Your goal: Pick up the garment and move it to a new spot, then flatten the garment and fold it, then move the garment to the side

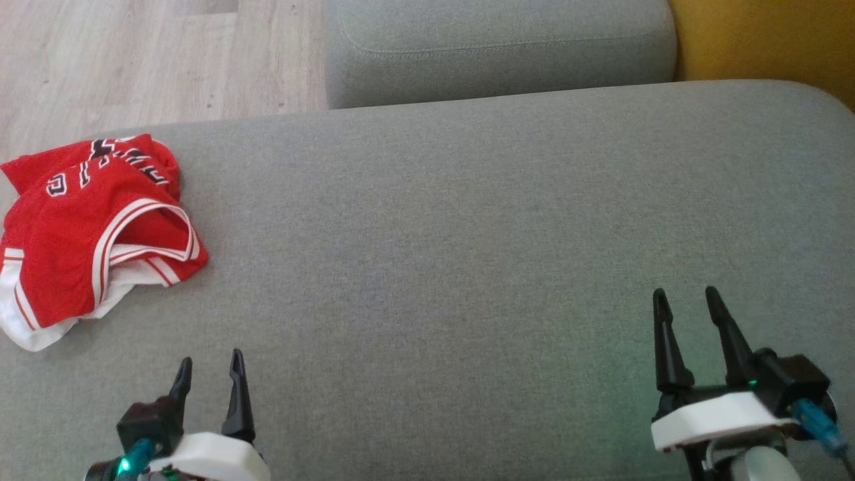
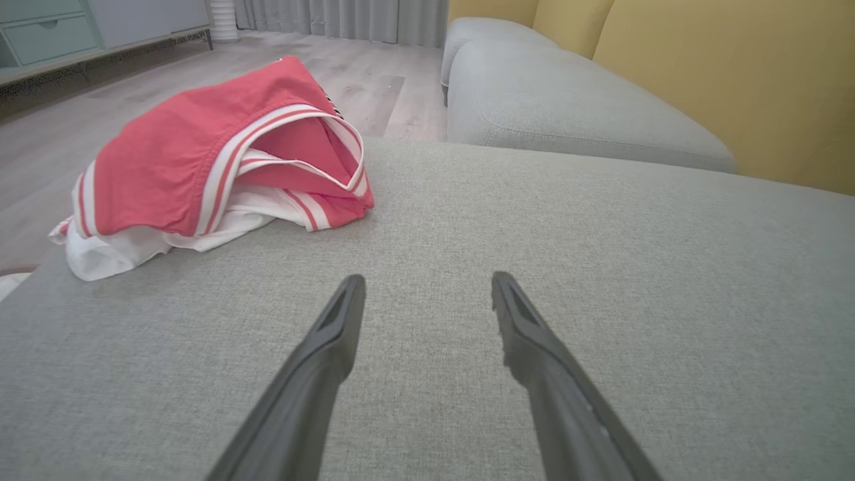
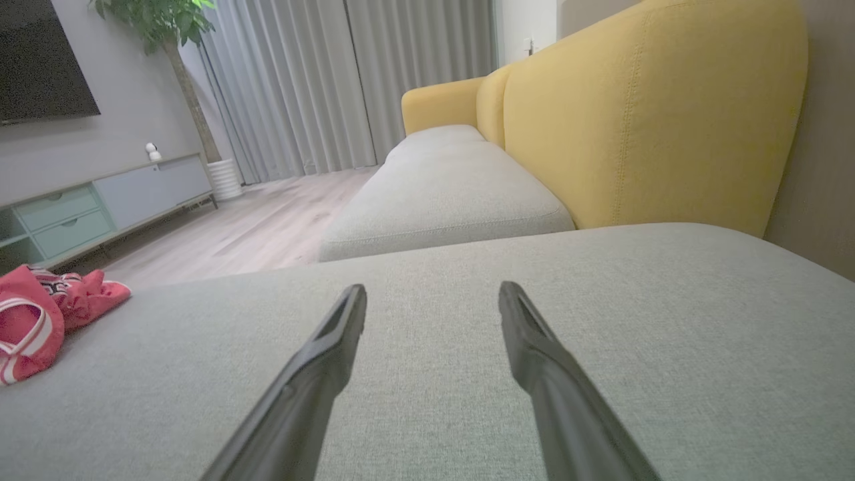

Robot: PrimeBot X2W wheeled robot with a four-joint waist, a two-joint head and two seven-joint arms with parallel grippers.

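**DESK:** What does the frame show?

**PHOTOGRAPHER:** A crumpled red garment [image 1: 93, 227] with white trim and black lettering lies bunched on a grey sofa cushion [image 1: 434, 234]. It is ahead and to the left of the left gripper [image 1: 210, 357], well apart from its tips. That gripper and the right gripper [image 1: 686, 291] both hover over bare cushion, jaws spread wide and holding nothing. The right one is far across the seat from the cloth.

**DESK:** Where could it go wrong?

**PHOTOGRAPHER:** The garment sits at the cushion's corner. Its white hem appears to droop over the edge on the left gripper's left, with wooden floor [image 1: 133, 60] beyond. A reach that comes in low and pushes before closing would likely shove the heap off the seat.

**DESK:** Anything else?

**PHOTOGRAPHER:** The cloth is doubled over itself in several layers. A pinch on the topmost fold alone could lift one layer and drag the rest, or let it slip free on the way to the new spot. Too deep a bite could catch the upholstery underneath. The trimmed opening gapes toward the left gripper, so a long finger could thread through it and snag on release. Lifting by a buried fold would probably leave the garment twisted, which would make it harder to flatten.
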